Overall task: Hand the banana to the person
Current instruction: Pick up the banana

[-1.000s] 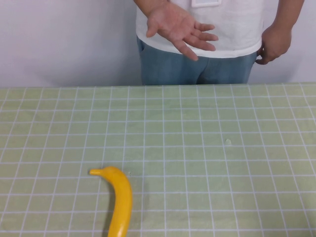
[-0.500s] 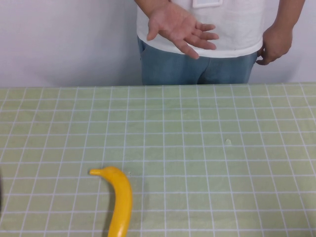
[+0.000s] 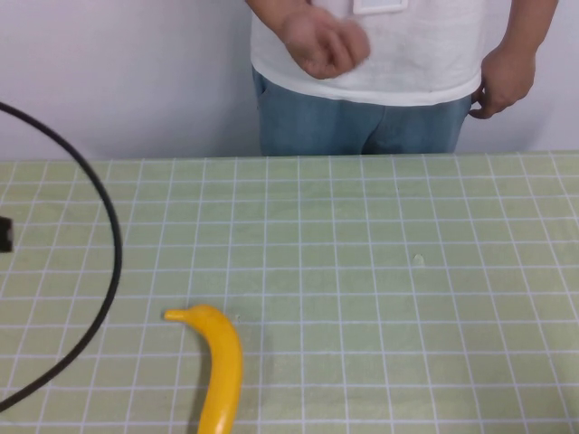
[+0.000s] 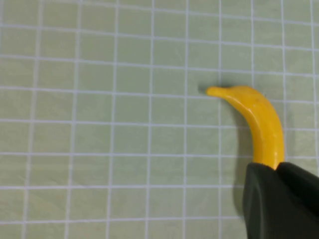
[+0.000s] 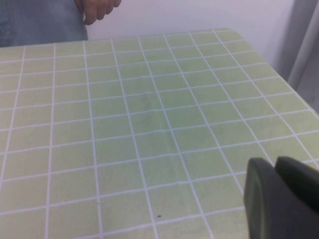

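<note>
The banana [image 3: 220,362] is bright yellow and lies on the green checked table near the front left, its stem tip pointing left. It also shows in the left wrist view [image 4: 254,119]. My left gripper [image 4: 275,167] hovers to the left of the banana with its fingers pressed together, holding nothing. In the high view only that arm's black cable [image 3: 109,235] shows. My right gripper [image 5: 275,162] is shut and empty over the table's right side. The person [image 3: 398,54] stands behind the far edge, in a white T-shirt and jeans, with one hand [image 3: 324,41] raised and blurred.
The table [image 3: 407,316] has a green cloth with a white grid. A small speck [image 3: 418,259] lies right of centre. The person's other hand [image 3: 502,81] hangs at the hip and also shows in the right wrist view [image 5: 97,9]. The table's right corner [image 5: 229,32] nears a white wall.
The left arm's black cable has swung into the high view from the left. The person's open palm has curled up and moved a little. The banana has not moved.
</note>
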Controlling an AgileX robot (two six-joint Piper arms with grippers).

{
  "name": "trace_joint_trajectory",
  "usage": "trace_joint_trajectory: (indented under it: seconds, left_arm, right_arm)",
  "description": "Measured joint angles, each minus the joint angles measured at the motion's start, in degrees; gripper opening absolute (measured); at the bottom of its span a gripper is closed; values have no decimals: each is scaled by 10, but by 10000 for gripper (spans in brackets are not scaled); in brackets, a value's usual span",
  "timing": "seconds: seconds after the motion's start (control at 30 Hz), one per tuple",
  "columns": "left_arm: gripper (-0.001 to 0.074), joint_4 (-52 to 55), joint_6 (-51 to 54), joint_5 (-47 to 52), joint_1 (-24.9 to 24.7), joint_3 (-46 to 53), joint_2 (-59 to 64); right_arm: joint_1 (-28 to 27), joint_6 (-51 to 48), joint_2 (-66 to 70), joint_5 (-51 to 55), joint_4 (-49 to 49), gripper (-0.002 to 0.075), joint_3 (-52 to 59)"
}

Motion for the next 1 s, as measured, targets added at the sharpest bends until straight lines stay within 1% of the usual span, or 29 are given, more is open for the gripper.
trace_joint_trajectory:
  seconds: [0.13, 0.2, 0.33, 0.5, 0.7, 0.83, 0.93, 1.0]
  left_arm:
    - [45, -20, 1, 0, -1, 0, 20]
    - [76, -26, 2, 0, -2, 0, 28]
    - [141, -28, 2, -6, -26, 0, 35]
    - [207, -28, -9, -32, -79, 3, 44]
    - [222, -9, -65, -63, -145, 32, 70]
    - [235, 0, -106, -90, -178, 55, 95]
    - [285, 6, -132, -109, -205, 67, 118]
    - [340, 9, -143, -118, -222, 68, 138]
  right_arm:
    - [0, 0, 0, 0, 0, -9, 0]
    - [0, 0, 0, 0, 0, -9, 0]
    - [0, 0, 0, 0, 0, -9, 0]
    - [0, 0, 0, 0, 0, -9, 0]
    - [0, 0, 0, 0, 0, -9, 0]
    - [0, 0, 0, 0, 0, -9, 0]
    - [0, 0, 0, 0, 0, -9, 0]
    - [0, 0, 0, 0, 0, -9, 0]
